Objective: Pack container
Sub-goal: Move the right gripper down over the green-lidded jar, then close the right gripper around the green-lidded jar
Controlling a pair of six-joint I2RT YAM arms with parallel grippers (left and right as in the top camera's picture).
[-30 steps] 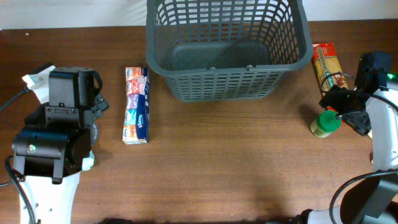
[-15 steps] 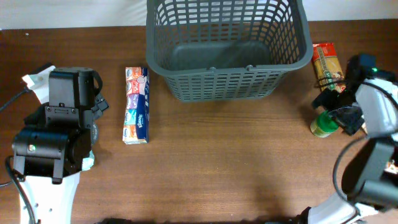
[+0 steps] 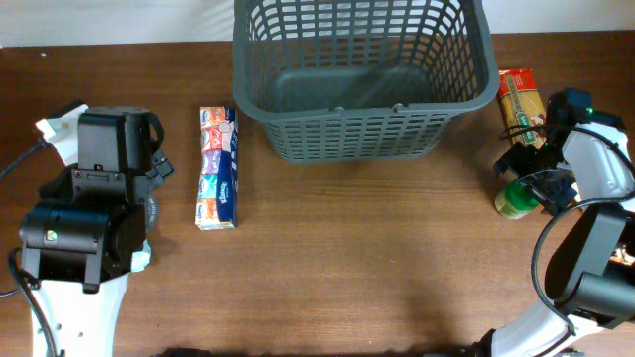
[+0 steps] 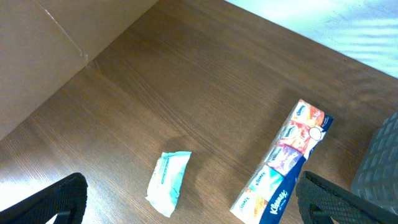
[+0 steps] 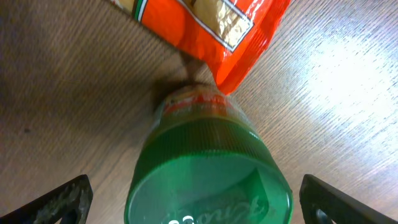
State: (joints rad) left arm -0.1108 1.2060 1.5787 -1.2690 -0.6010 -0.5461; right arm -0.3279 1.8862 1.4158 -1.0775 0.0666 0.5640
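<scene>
The brown tabletop (image 3: 377, 258) carries everything. The container (image 3: 357, 134), a dark grey lattice basket, sits at the far middle edge with nothing visible inside. To its left lies a long tissue pack (image 3: 218, 167). To its right is an orange pasta packet (image 3: 520, 104), with a green-lidded jar (image 3: 516, 198) just in front of it.

The right tool (image 5: 199, 199) is spread wide with a finger on either side of the jar, gripping nothing yet. The step in hand looks like taking that jar. Centre the lid between the fingers, go low enough to catch the body (a lid alone may slip), close squarely, then lift above the basket rim before crossing.

The left tool (image 4: 193, 205) hangs wide open and empty near a small wipes packet (image 4: 169, 182).
</scene>
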